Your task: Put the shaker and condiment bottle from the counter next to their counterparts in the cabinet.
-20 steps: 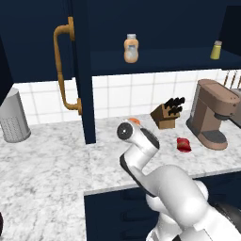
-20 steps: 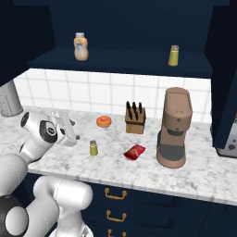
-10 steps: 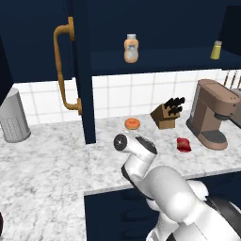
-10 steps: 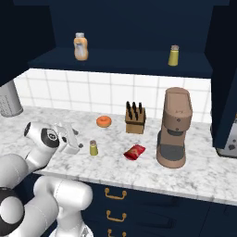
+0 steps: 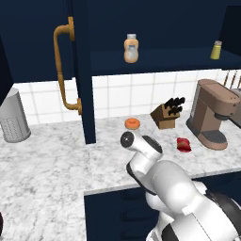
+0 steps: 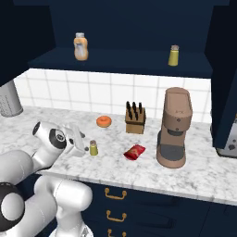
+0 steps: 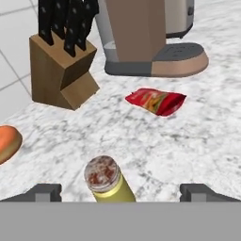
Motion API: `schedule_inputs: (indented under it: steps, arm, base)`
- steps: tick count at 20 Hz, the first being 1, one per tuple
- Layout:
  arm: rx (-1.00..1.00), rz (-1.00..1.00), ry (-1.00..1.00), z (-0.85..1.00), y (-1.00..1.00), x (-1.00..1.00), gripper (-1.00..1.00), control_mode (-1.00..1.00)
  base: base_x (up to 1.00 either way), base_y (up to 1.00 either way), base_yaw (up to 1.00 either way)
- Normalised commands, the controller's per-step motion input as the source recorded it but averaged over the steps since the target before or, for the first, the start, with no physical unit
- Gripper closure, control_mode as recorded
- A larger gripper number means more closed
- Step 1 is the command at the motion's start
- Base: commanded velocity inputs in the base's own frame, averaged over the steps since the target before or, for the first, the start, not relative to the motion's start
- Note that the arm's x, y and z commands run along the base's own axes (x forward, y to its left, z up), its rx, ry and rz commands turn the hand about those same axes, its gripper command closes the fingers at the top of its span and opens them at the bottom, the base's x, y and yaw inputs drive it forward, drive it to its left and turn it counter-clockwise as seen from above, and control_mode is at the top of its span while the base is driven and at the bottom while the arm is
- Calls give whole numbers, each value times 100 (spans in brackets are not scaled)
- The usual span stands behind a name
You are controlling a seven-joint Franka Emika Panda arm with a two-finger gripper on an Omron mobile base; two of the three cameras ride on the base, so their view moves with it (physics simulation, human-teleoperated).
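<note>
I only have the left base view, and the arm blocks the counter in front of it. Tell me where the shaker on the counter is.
Observer: In the right base view the shaker stands upright on the counter, just ahead of the gripper and in front of the donut.
Operator: Report the fingers.
Observer: The hand view shows the gripper open, with a finger tip on each side of the shaker and a gap to it on both sides.

On the counter (image 6: 194, 173) the shaker (image 6: 93, 148) stands left of the red bag — donut (image 6: 103, 121) and knife block (image 6: 135, 118) behind, coffee machine (image 6: 174, 127) to the right.
</note>
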Motion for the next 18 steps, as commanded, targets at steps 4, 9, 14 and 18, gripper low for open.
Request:
schedule_inputs:
  steps: [4,9,14,18]
  arm:
    - [5,0,0,-21,-21,13,-100,-100]
    - [0,0,0,-18,-1,33,-100,-100]
    - [0,0,0,-30,0,15,-100,-100]
    - [0,0,0,-30,-1,13,-100,-100]
  base:
    - [0,0,0]
    - [0,0,0]
    - [0,0,0]
    - [0,0,0]
